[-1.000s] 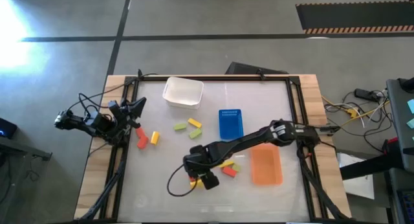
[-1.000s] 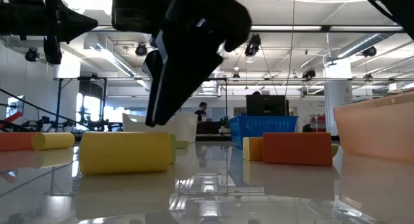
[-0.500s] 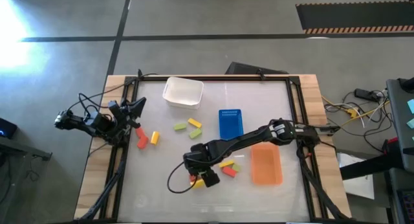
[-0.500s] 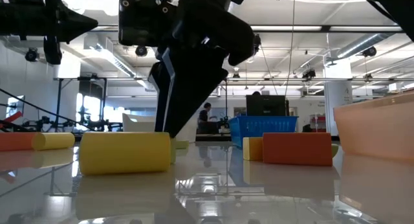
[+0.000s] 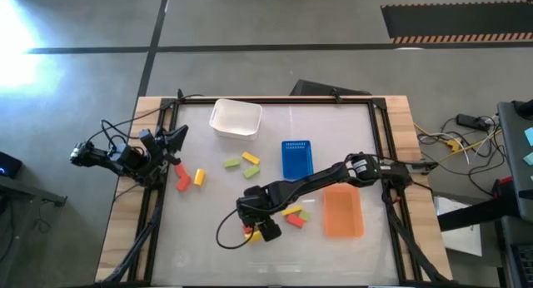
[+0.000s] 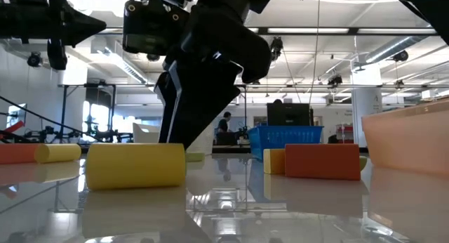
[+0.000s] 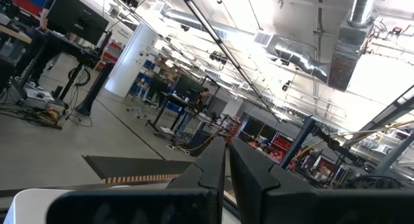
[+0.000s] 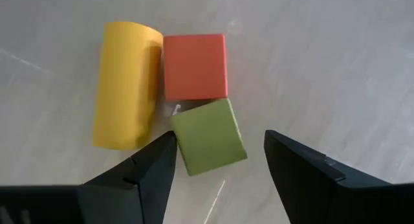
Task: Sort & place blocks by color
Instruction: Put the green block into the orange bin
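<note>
In the right wrist view my right gripper (image 8: 220, 140) is open and points down over a group of blocks near the table's front. A green block (image 8: 208, 136) lies flat between its fingertips. A red block (image 8: 194, 65) and a yellow block (image 8: 126, 85) lie right beside it. In the high view the gripper (image 5: 250, 221) covers the green block, and the yellow block (image 5: 271, 234) shows beside it. My left gripper (image 7: 226, 166) is shut, over the table's left side, and points up into the room.
Other blocks lie loose: green and yellow ones (image 5: 241, 164) mid-table, two red ones and a yellow one (image 5: 188, 178) at the left, three (image 5: 296, 216) beside the orange tray (image 5: 342, 211). A blue tray (image 5: 296, 158) and a white tub (image 5: 236, 118) stand farther back.
My right gripper has come down a little over the group of blocks near the front, its fingers now reaching block height in the low view. The blocks have stayed where they were.
</note>
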You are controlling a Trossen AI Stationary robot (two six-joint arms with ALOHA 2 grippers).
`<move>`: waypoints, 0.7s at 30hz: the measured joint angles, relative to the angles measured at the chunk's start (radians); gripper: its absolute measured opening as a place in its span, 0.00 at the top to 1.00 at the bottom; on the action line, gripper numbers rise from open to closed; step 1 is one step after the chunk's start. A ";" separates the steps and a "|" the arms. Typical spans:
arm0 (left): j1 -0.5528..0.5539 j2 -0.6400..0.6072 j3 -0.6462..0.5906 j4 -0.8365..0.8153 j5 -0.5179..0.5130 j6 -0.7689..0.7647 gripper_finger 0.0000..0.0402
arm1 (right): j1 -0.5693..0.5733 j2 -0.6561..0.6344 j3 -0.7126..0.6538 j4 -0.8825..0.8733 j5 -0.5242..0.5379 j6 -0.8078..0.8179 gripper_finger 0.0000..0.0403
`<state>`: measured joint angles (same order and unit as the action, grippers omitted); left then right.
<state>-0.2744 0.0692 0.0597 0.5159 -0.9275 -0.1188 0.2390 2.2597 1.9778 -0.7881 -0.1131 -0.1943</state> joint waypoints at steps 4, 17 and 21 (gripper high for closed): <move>0.000 0.000 0.000 0.000 0.000 0.000 0.98 | -0.004 0.000 -0.010 0.014 -0.026 -0.005 0.50; 0.000 0.000 0.000 0.000 0.000 0.000 0.98 | -0.021 -0.004 -0.012 -0.015 -0.071 0.013 0.71; 0.000 0.000 0.000 0.000 0.000 0.003 0.98 | -0.023 -0.034 -0.006 -0.066 -0.038 0.023 0.71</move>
<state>-0.2745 0.0692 0.0601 0.5163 -0.9272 -0.1158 0.2157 2.2254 1.9720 -0.8541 -0.1513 -0.1712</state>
